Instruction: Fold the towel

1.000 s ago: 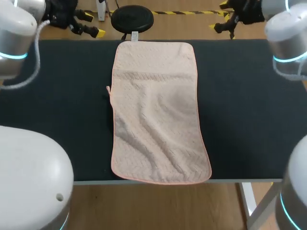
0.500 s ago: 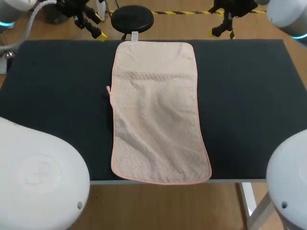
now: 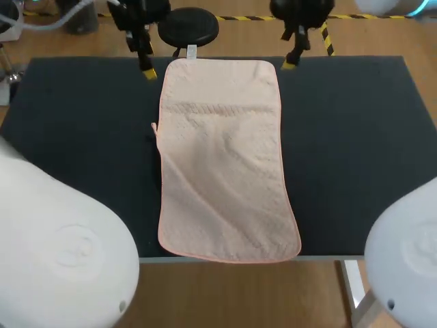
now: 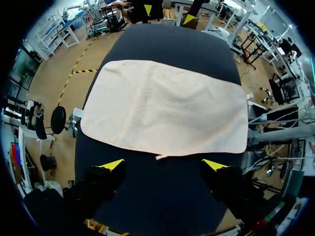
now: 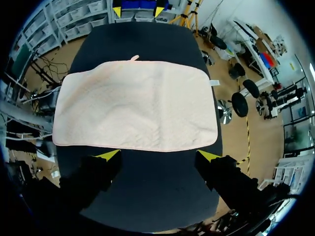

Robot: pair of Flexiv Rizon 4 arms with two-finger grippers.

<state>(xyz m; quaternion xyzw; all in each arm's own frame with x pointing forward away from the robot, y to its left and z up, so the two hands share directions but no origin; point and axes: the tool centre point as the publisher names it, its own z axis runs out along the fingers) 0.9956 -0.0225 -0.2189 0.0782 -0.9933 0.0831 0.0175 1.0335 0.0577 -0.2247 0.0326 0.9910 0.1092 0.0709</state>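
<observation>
A pale pink towel (image 3: 222, 157) lies spread flat and lengthwise down the middle of the black table (image 3: 355, 137), its near edge reaching the table's front edge. My left gripper (image 3: 145, 65) hangs open above the towel's far left corner, just outside it. By the far right corner my right gripper (image 3: 292, 58) is open too. In the left wrist view the towel (image 4: 162, 108) lies ahead of the open left gripper (image 4: 164, 166), nothing between its fingers. The right wrist view shows the towel (image 5: 135, 105) ahead of the open, empty right gripper (image 5: 158, 156).
A small loop (image 3: 153, 127) sticks out from the towel's left long edge, and a white label (image 3: 192, 50) from its far edge. Bare black tabletop (image 3: 75, 137) runs along both sides of the towel.
Both arms have swung inward along the table's far edge, from the outer corners to the towel's two far corners. The towel has not moved.
</observation>
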